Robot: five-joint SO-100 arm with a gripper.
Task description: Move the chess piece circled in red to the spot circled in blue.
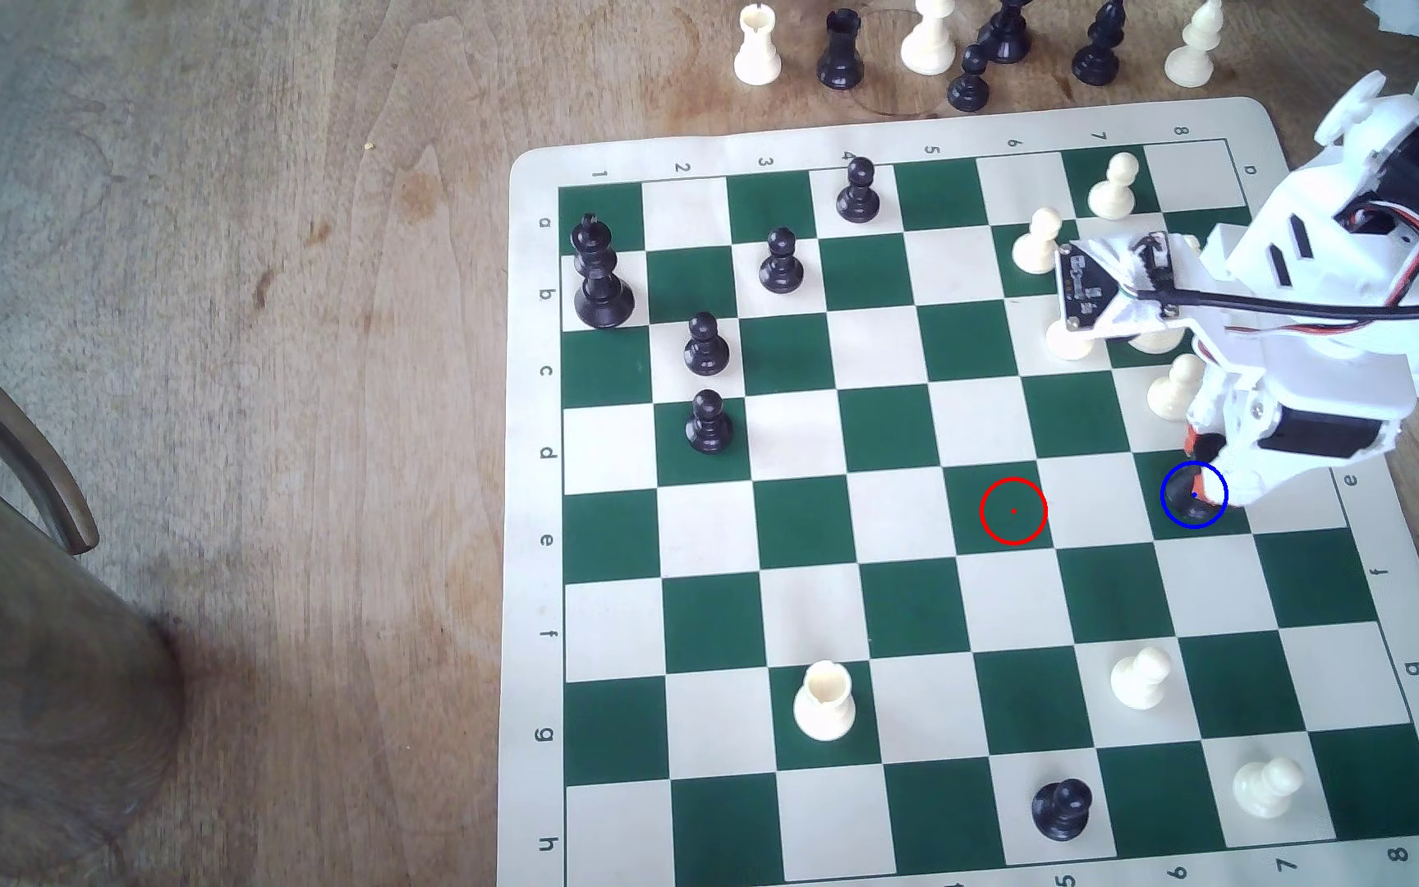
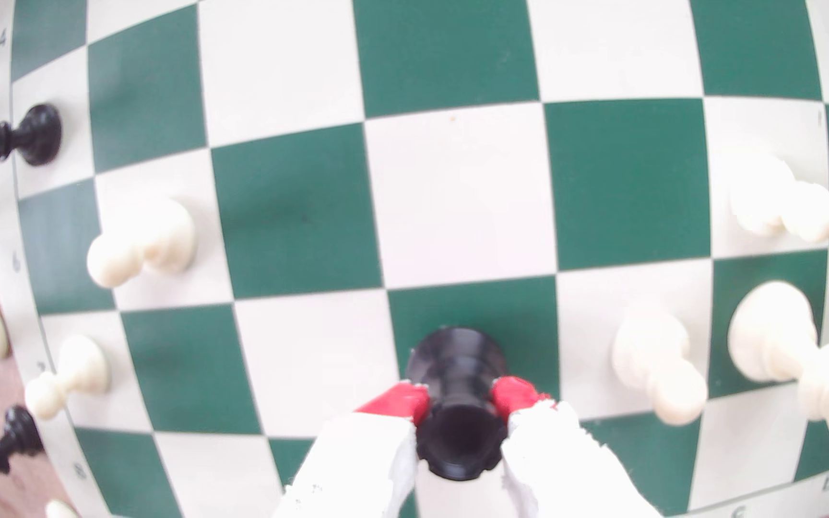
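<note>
The chess piece, a stout black rook [image 1: 1191, 505] [image 2: 456, 363], stands upright inside the blue ring on the spot circled in blue, a dark green square [image 1: 1155, 515] near the exterior view's right board edge. My gripper [image 1: 1208, 476] [image 2: 460, 396] reaches down over it from the right. In the wrist view its red-tipped fingers [image 2: 514, 393] press on both sides of the rook's neck, so it is shut on the rook. The red ring [image 1: 1013, 510] marks an empty green square two squares to the left in the exterior view.
White pawns [image 1: 1174, 388] [image 1: 1039, 241] [image 1: 1116, 183] stand close behind the arm. More white pieces [image 1: 1141, 678] [image 1: 1267, 785] and a black pawn [image 1: 1062, 808] sit nearer the front. Captured pieces [image 1: 838, 51] line the table beyond the board. A metal vessel [image 1: 6, 426] is at far left.
</note>
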